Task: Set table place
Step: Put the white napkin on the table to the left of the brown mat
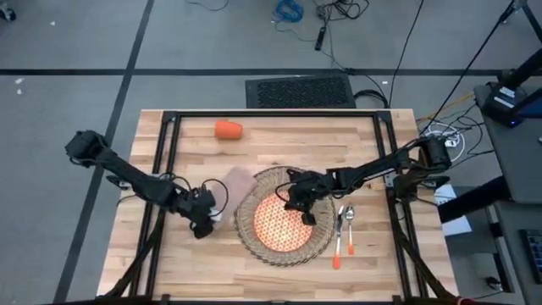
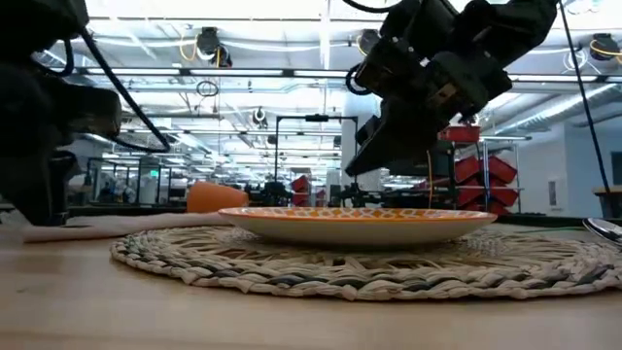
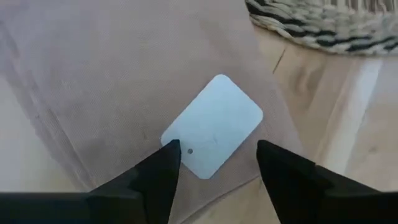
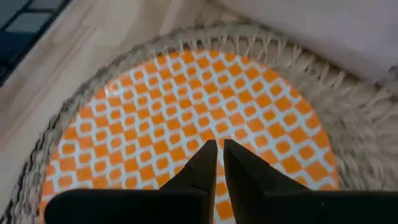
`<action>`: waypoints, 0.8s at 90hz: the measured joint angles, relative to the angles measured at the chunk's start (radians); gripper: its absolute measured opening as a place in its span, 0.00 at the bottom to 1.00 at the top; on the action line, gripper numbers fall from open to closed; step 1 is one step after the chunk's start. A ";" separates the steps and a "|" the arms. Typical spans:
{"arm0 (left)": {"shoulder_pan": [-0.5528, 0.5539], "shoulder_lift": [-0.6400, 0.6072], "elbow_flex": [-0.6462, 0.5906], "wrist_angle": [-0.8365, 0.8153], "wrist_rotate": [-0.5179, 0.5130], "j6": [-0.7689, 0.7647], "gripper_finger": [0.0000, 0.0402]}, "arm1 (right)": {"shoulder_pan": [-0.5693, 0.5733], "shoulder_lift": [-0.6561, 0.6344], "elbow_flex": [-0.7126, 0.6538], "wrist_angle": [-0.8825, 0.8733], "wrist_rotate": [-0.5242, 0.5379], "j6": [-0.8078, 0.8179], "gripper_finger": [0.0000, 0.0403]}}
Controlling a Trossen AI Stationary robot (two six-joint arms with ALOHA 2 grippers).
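The left pincer [image 1: 209, 222], open, hovers over the napkin [image 1: 235, 184], which lies at nine o'clock of the placemat [image 1: 286, 252]; the right pincer [image 1: 298, 206], nearly closed, hangs above the plate [image 1: 279, 227].

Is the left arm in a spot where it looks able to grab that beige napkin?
Probably yes. The left gripper hangs right over the napkin, fingers open on either side of its white tag, with nothing in between. The right gripper is away over the plate.
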 joint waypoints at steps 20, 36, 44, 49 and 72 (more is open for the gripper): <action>-0.079 0.046 -0.002 0.095 -0.073 -0.160 0.46 | -0.049 0.101 0.053 0.083 -0.002 -0.021 0.04; -0.130 0.076 -0.002 0.121 -0.138 -0.267 0.46 | -0.080 0.264 0.235 0.018 -0.005 -0.040 0.04; -0.153 0.085 -0.002 0.133 -0.156 -0.315 0.46 | -0.088 0.326 0.349 -0.055 -0.006 -0.048 0.04; -0.168 0.087 -0.001 0.141 -0.156 -0.339 0.46 | -0.095 0.361 0.417 -0.093 -0.011 -0.047 0.04; -0.222 0.097 -0.004 0.165 -0.207 -0.397 0.46 | -0.122 0.503 0.655 -0.230 -0.091 -0.060 0.04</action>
